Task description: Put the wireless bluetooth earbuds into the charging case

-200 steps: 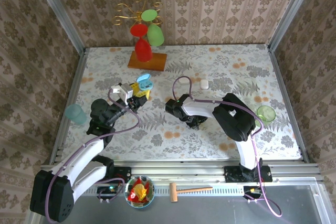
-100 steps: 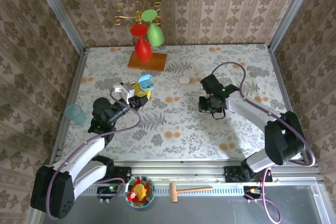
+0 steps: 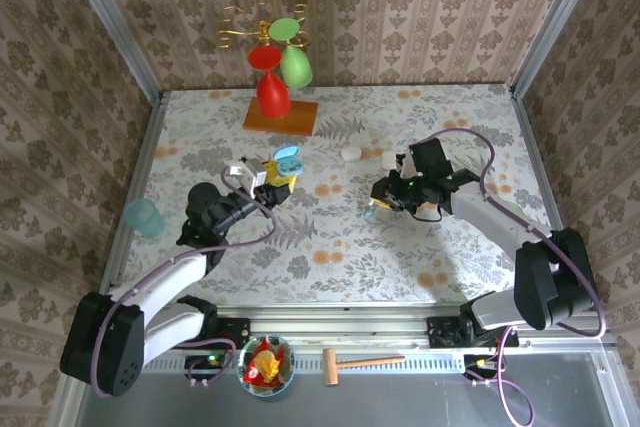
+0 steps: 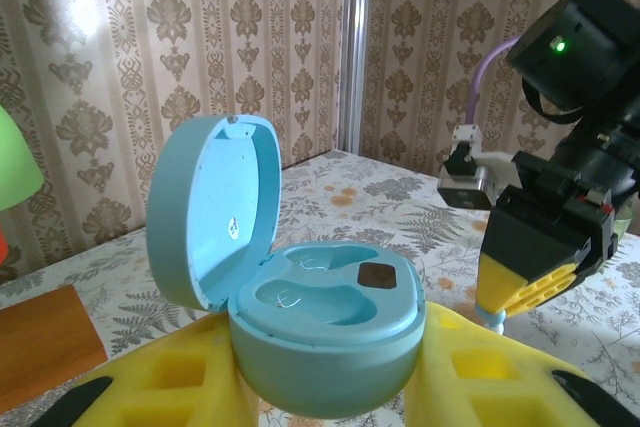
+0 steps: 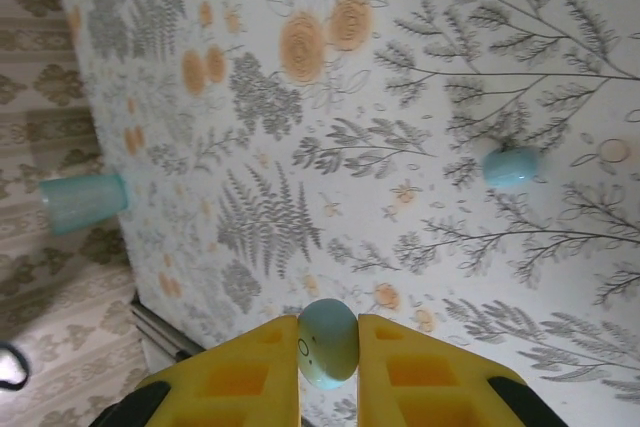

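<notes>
My left gripper (image 3: 272,179) is shut on the light blue charging case (image 4: 325,337), with a yellow finger on each side of its base. The lid (image 4: 215,207) stands open and both wells are empty. My right gripper (image 5: 328,347) is shut on a pale blue earbud (image 5: 328,344), which hangs above the table to the right of the case. From the left wrist, that gripper (image 4: 530,267) points down with the earbud (image 4: 490,319) at its tip. A second pale blue earbud (image 5: 510,167) lies loose on the table.
Two small white rounded pieces (image 3: 350,152) (image 3: 388,159) lie behind the grippers. A wooden stand with red and green glasses (image 3: 280,112) is at the back. A teal cup (image 3: 145,215) sits far left, a green cup (image 3: 507,215) far right.
The right arm has unfolded from the table's middle and swung out to the right, and its gripper now points left toward the case. The left gripper has shifted slightly right with the case.
</notes>
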### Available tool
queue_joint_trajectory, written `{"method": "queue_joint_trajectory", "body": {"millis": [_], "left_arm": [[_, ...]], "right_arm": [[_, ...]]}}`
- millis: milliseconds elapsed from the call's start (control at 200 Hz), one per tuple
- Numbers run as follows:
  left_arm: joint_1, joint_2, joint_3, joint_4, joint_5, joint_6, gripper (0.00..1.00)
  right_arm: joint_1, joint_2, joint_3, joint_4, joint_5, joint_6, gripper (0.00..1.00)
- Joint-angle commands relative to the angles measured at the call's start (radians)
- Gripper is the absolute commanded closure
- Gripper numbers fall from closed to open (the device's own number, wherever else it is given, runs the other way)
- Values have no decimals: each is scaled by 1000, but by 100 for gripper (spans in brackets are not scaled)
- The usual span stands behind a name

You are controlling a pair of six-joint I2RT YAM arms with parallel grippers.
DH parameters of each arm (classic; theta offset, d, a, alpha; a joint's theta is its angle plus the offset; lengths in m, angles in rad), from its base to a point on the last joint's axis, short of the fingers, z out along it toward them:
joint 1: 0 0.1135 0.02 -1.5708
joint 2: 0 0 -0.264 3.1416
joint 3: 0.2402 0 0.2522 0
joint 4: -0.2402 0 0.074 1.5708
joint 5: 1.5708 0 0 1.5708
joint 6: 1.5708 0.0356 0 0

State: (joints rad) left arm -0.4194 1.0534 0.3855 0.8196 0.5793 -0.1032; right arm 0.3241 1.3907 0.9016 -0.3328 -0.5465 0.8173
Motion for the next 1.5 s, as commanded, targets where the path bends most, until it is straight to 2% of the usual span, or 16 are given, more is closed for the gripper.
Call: {"method": "queue_joint_trajectory", "body": {"millis": [0,280,380,425,615,1015,1190,1310,1495], "left_arm": [[-12,13,1,75,28,14,66],[-30,29,10,75,25,20,66],[-30,37,12,77,28,21,67],[-63,40,9,82,27,22,66],[-73,66,0,115,22,11,66],[-84,108,-23,188,57,37,66],[-87,189,-34,310,134,56,66],[-93,243,-31,371,117,52,67],[-119,282,-20,362,77,97,68]], "right_arm": [[-9,-39,-25,74,-67,95,83],[-27,-40,-39,121,-151,193,83],[-35,-31,9,-7,-136,136,83],[-38,-31,20,-36,-141,121,83],[-52,-25,5,26,-230,186,84],[-85,22,40,-22,-345,188,86],[-40,8,89,-12,-372,174,88],[19,8,126,27,-375,204,89],[78,-26,166,120,-339,273,90]]}}
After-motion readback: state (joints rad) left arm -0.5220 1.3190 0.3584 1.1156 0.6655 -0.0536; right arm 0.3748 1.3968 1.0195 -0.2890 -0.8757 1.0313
